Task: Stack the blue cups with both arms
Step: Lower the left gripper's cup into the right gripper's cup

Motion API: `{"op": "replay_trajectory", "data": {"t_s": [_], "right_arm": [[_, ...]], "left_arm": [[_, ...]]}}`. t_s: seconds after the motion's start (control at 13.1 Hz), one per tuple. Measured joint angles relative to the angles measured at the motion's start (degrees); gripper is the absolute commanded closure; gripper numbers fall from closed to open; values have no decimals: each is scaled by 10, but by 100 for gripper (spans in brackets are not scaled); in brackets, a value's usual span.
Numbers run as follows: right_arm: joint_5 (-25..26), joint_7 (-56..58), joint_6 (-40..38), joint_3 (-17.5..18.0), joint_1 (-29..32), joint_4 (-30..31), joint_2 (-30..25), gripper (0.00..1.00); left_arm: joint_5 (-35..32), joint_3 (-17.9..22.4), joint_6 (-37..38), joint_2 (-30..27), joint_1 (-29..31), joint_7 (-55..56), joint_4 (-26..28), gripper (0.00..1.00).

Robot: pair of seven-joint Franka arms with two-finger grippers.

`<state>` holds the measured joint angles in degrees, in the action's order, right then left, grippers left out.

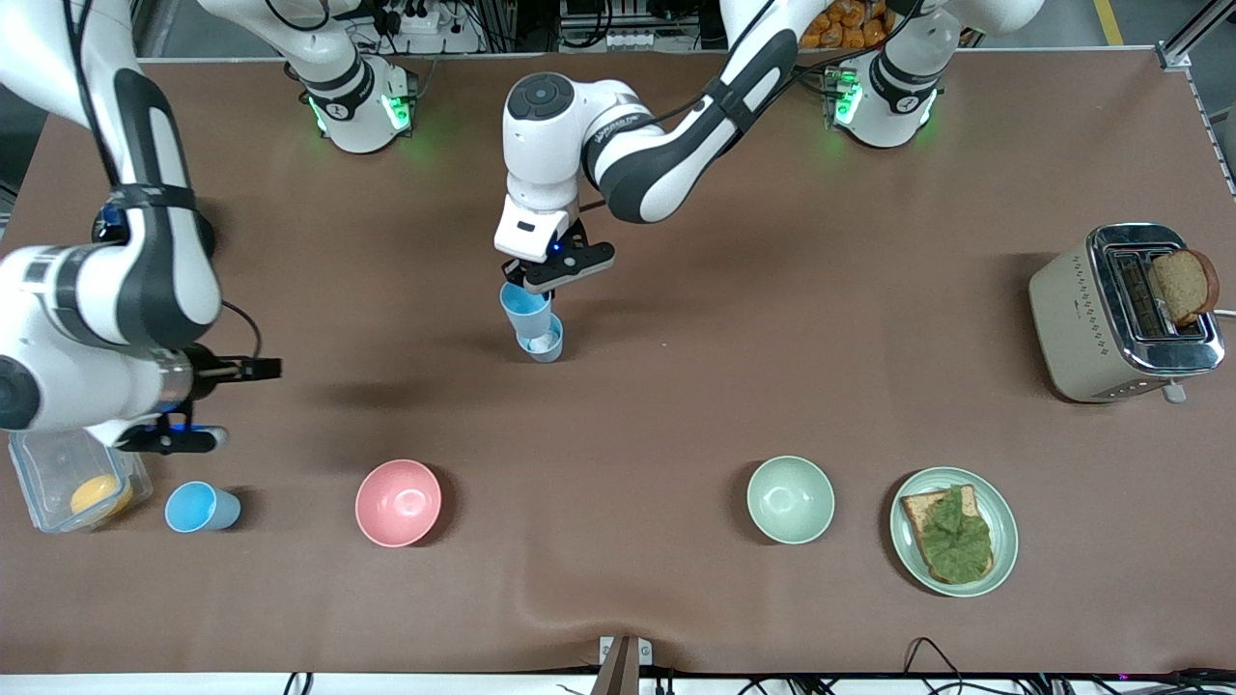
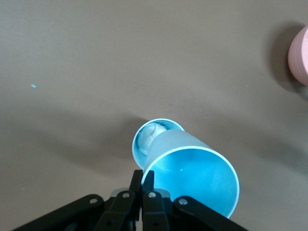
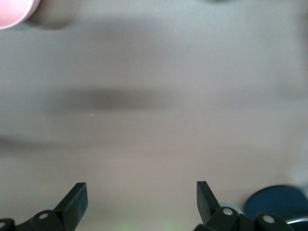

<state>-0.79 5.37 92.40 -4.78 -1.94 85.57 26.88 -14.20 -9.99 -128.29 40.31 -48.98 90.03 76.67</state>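
My left gripper (image 1: 539, 273) is shut on the rim of a blue cup (image 1: 525, 307) with a sky-blue inside. It holds the cup tilted, base down at the mouth of a second blue cup (image 1: 547, 340) with a whitish inside, which stands mid-table. In the left wrist view my left gripper (image 2: 144, 180) pinches the held cup's (image 2: 192, 178) rim, with the lower cup (image 2: 148, 137) showing past it. A third blue cup (image 1: 200, 507) stands upright near the right arm's end. My right gripper (image 1: 253, 402) is open and empty above the table near it; in its wrist view my right gripper (image 3: 141, 192) hangs over bare cloth.
A pink bowl (image 1: 398, 502), a pale green bowl (image 1: 790, 499) and a plate with topped toast (image 1: 1004, 541) sit along the side near the front camera. A toaster (image 1: 1081, 319) stands at the left arm's end of the table. A clear container (image 1: 39, 473) sits beside the third cup.
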Motion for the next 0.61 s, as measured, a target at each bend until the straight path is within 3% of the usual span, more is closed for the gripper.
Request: {"op": "replay_trajectory", "data": {"t_s": [0.31, 0.38, 0.46, 0.54, 0.61], "right_arm": [[1, 28, -2, 5, 5, 45, -94, 0], [1, 21, -2, 6, 4, 66, -126, 0], [1, 13, -2, 6, 4, 84, -153, 0], [3, -2, -1, 6, 4, 96, -177, 0], [4, -34, 3, 6, 4, 104, -195, 0]], "left_arm": [[0, 1, -17, 25, 0, 0, -1, 100], [0, 1, -19, 30, 0, 0, -1, 92], [0, 1, -20, 33, 0, 0, -1, 43], [0, 1, -20, 34, 0, 0, -1, 0], [0, 1, -21, 34, 0, 0, -2, 0]]}}
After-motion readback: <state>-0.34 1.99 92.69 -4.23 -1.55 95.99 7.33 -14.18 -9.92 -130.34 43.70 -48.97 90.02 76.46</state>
